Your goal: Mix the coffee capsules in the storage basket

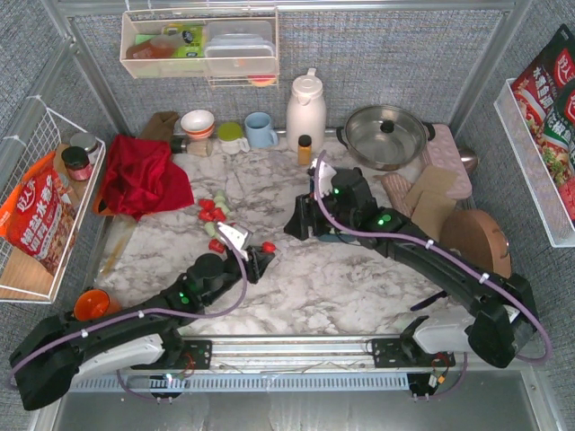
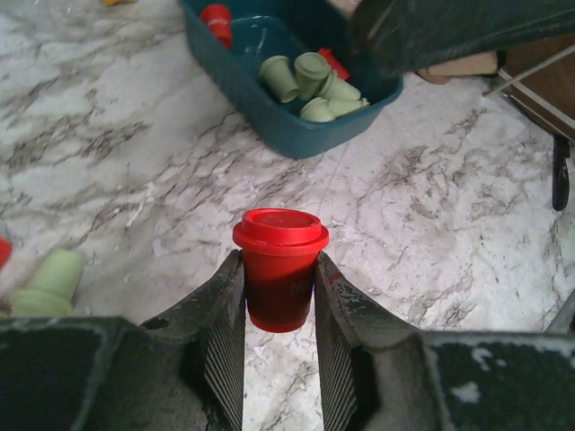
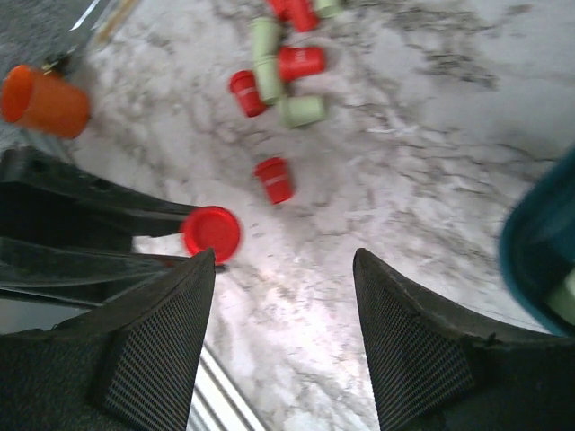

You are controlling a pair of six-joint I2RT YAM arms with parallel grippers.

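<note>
**A:** Where was the red capsule (image 2: pixel 279 269)?

**B:** Upright, lid up, its long axis vertical. The left gripper (image 2: pixel 278 283) had closed on its sides just under the rim. The capsule had left the surface (image 2: pixel 108 135).

**A:** And the storage basket (image 2: pixel 269 126)?

**B:** Between twelve and one o'clock from that capsule in the left wrist view, with bare marble between them. It held mint capsules (image 2: pixel 310 85) and at least one red one. I judged the carry would go ahead and slightly right.

**A:** The other arm?

**B:** The right gripper (image 3: pixel 283 265) stood wide and empty, just beside the basket's teal wall at three o'clock. It was nearer the basket, but the left had the capsule.

**A:** Did the views differ?

**B:** The top view hid most of the basket under the right arm. It did show the loose capsules (image 1: pixel 216 215) between ten and eleven o'clock from the left gripper.
</note>
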